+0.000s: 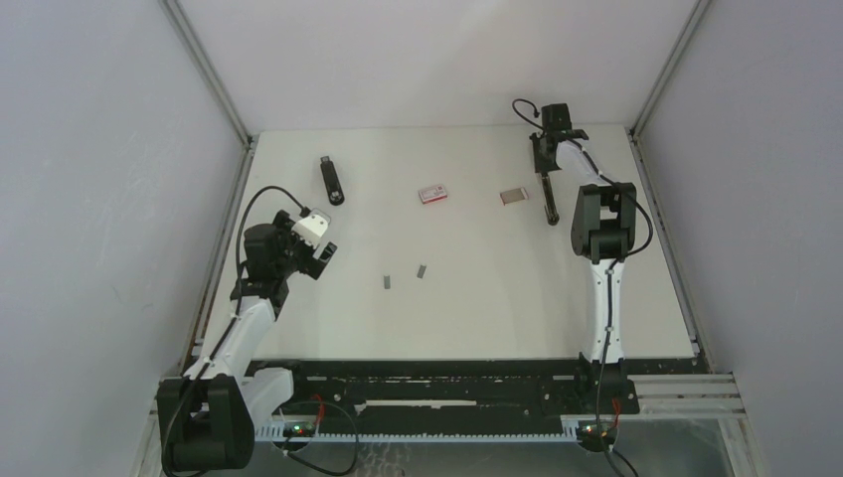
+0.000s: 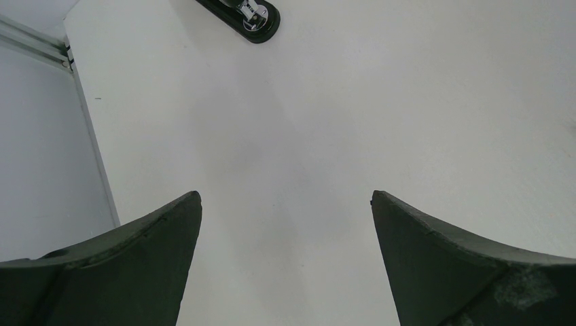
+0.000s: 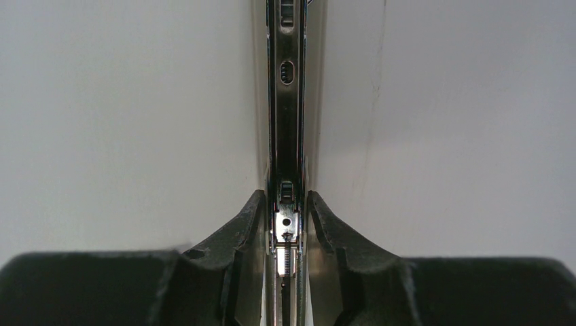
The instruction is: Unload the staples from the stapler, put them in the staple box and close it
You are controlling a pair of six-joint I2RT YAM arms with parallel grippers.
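An opened black stapler (image 1: 550, 204) lies at the back right. My right gripper (image 1: 544, 167) is shut on its shiny metal magazine rail (image 3: 286, 102), one finger on each side, with the spring and pusher showing between the fingertips (image 3: 253, 210). I cannot tell whether staples lie in the channel. Two short grey staple strips (image 1: 387, 281) (image 1: 421, 269) lie on the table's middle. My left gripper (image 1: 318, 253) is open and empty above bare table (image 2: 286, 197). A second black stapler (image 1: 331, 180) lies closed at the back left, and its end shows in the left wrist view (image 2: 253, 17).
A small red-and-white box (image 1: 431, 194) and a small grey-brown box (image 1: 513, 195) lie at the back middle. The table's left edge rail (image 2: 92, 142) runs close to my left gripper. Grey walls enclose the table on three sides.
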